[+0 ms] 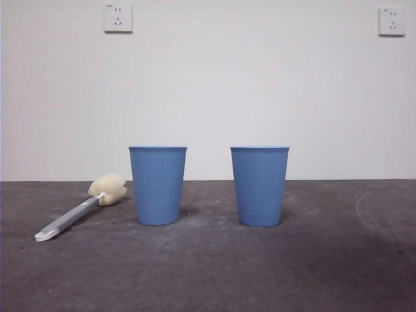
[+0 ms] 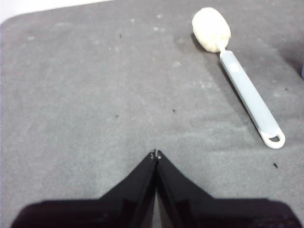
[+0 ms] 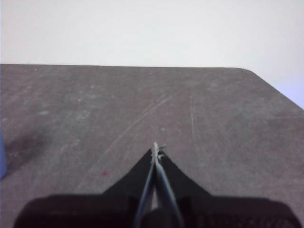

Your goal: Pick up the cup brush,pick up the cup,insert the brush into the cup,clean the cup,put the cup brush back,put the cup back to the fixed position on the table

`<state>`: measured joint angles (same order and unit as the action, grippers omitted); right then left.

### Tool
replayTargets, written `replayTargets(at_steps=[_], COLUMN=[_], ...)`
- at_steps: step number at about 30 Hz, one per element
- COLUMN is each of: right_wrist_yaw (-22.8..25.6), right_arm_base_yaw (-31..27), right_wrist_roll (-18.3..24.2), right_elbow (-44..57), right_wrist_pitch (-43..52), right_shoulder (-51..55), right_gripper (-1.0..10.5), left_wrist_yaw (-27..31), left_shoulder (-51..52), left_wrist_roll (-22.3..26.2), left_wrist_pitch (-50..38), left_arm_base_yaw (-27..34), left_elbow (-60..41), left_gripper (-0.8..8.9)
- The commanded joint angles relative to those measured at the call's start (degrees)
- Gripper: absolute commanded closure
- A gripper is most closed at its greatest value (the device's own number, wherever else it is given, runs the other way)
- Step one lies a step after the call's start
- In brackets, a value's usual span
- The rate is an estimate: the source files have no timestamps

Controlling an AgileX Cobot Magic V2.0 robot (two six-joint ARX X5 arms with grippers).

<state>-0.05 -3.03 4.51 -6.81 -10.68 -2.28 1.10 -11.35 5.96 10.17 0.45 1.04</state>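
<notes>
Dark grey table (image 1: 214, 273) is sitting before a white wall, bearing two blue cups: one cup (image 1: 158, 185) and a second cup (image 1: 259, 186). Cup brush (image 1: 81, 208) is lying flat just beside the first. Left gripper (image 2: 156, 154) and right gripper (image 3: 155, 152) are hovering closed, holding nothing. Picking up the brush likely comes first, requiring the left jaws to open.

A plain white wall (image 1: 208, 91) fills the upper half of the front frame. Two white power sockets are set into it: one socket (image 1: 117, 17) at the upper left of the frame, the other socket (image 1: 392, 21) in the upper right corner. The second blue cup (image 1: 259, 186) stands upright just right of centre, its rim at mid-frame height, casting a faint shadow.
</notes>
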Motion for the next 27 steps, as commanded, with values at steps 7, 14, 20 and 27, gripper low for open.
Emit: replayTargets(at_steps=[7,14,20,27], right_wrist_yaw=[0.1,0.1,0.1,0.1], right_arm_base_yaw=[-0.1,-0.1,-0.1,-0.1], right_wrist_roll=[0.0,0.0,0.0,0.0], right_elbow=[5.7,5.7,5.7,5.7], right_wrist_pitch=[-0.5,-0.5,-0.5,-0.5], right_shoulder=[1.8,1.5,1.5,1.5], right_gripper=[9.5,9.5,9.5,9.5], left_wrist_yaw=[0.0,0.0,0.0,0.0], left_shoulder=[-2.1,-2.3,-2.5,-2.5], left_wrist_roll=[-0.3,-0.3,-0.3,-0.3], left_wrist_pitch=[-2.2,-2.4,-2.5,-2.5], left_arm_base_yaw=[0.2,0.2,0.2,0.2], left_elbow=[-0.4,-0.3,-0.3,-0.3], left_gripper=[8.17,8.17,8.17,8.17])
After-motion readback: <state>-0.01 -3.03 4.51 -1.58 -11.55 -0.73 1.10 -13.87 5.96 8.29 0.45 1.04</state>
